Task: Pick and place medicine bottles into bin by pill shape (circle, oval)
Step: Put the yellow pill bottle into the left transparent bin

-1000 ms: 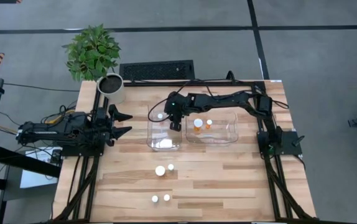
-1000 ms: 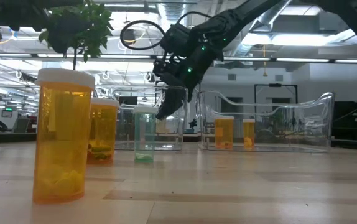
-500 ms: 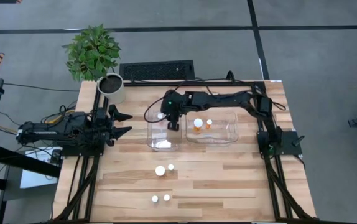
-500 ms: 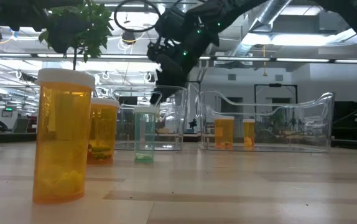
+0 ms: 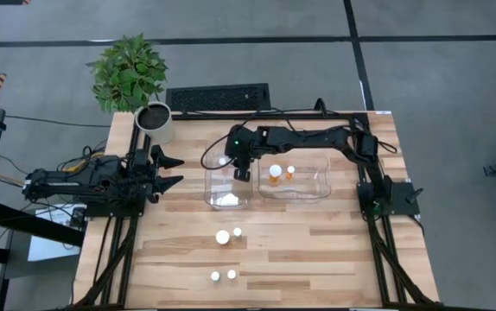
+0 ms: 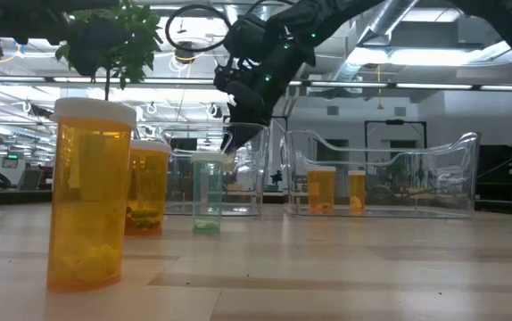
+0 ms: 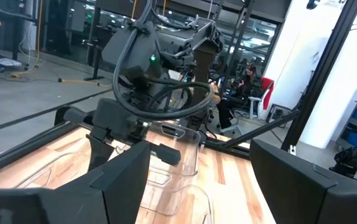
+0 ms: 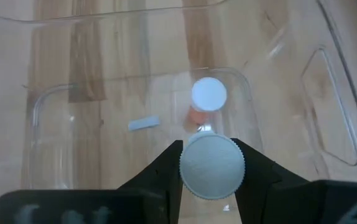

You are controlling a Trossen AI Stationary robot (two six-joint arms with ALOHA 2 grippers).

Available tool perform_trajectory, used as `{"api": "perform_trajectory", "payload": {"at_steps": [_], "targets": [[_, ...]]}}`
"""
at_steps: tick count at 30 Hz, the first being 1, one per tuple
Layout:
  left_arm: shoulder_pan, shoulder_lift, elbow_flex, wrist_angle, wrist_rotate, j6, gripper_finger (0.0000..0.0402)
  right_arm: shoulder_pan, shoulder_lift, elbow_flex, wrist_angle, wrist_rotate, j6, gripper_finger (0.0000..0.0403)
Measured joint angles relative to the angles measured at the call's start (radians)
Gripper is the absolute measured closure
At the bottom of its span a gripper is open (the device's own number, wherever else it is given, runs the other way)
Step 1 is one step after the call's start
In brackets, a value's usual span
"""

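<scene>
My right gripper [image 5: 241, 171] hangs over the left clear bin [image 5: 209, 194], shut on a white-capped medicine bottle [image 8: 211, 167]. Another bottle [image 8: 209, 93] stands on its base inside that bin, below the held one. Two orange bottles [image 5: 275, 170] [image 5: 290, 171] stand in the right clear bin [image 5: 321, 186]. Several more bottles stand on the table nearer the front: a large one [image 5: 223, 237], a small one [image 5: 237, 231] and a pair [image 5: 216, 276] [image 5: 232, 274]. My left gripper [image 7: 200, 186] is open and empty at the table's left edge. My right gripper pinches the bottle between its two fingers at the round white cap's sides [image 8: 185, 168]. The fingers come from above, pointing down. The bottle is upright, cap up, lifted clear above the left bin's floor; its body is hidden under the cap.
A white plant pot [image 5: 155, 121] with a green plant stands at the table's far left corner. A black slatted panel [image 5: 218, 98] lies beyond the far edge. In the low view, large orange bottles [image 6: 91, 205] [image 6: 147, 187] and a pale one [image 6: 207, 192] stand up close.
My right gripper has risen a little over the left bin and shifted slightly toward the table's left edge, staying shut.
</scene>
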Motion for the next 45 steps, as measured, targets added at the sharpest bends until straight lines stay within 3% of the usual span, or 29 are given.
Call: {"api": "perform_trajectory", "payload": {"at_steps": [18, 45], "targets": [[0.000, 0.000, 0.000, -0.003, 0.006, 0.000, 0.0132, 0.014, 0.112, 0.035, -0.013, -0.003, -0.002, 0.0277], [0.000, 0.000, 0.000, -0.023, 0.004, 0.003, 0.0132, -0.004, 0.155, 0.041, -0.024, -0.006, 0.017, 0.0277]]}}
